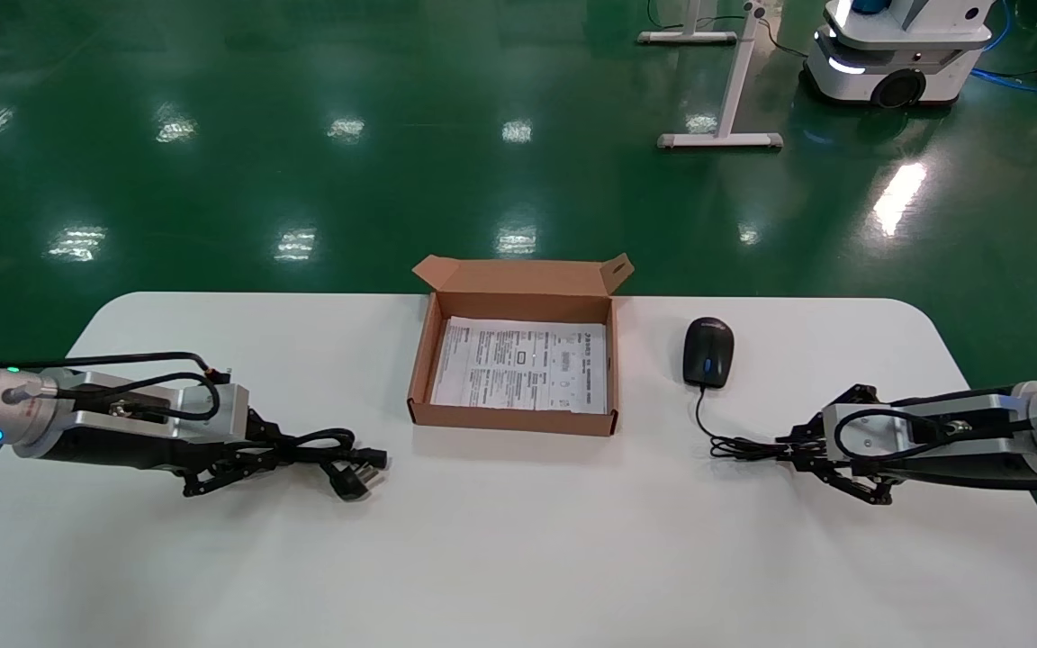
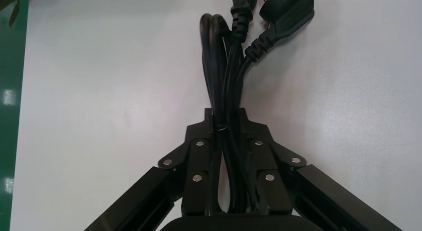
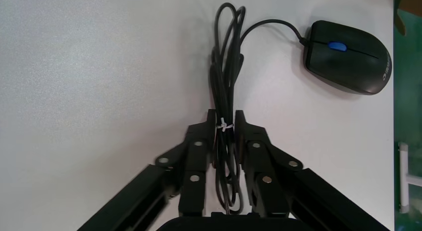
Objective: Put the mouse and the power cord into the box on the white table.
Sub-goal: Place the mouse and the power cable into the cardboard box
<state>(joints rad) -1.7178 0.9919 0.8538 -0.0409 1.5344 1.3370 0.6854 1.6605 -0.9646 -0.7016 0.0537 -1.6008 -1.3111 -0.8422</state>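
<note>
The open brown box (image 1: 513,418), lined with a white printed sheet, sits at the back middle of the white table (image 1: 518,549). On the table's left lies the coiled power cord (image 1: 316,447) (image 2: 221,66), its plug (image 2: 286,14) pointing away from the wrist. My left gripper (image 1: 253,457) (image 2: 226,119) is shut on the bundle. The black mouse (image 1: 708,351) (image 3: 348,57) rests right of the box, blue wheel showing. Its thin tied cable (image 3: 226,66) runs into my right gripper (image 1: 793,450) (image 3: 225,122), whose fingers are shut on the loops at table level.
Green floor lies beyond the table's far edge. A white stand leg (image 1: 721,139) and a white mobile robot base (image 1: 897,54) are far back on the right. Bare tabletop stretches in front of the box between both arms.
</note>
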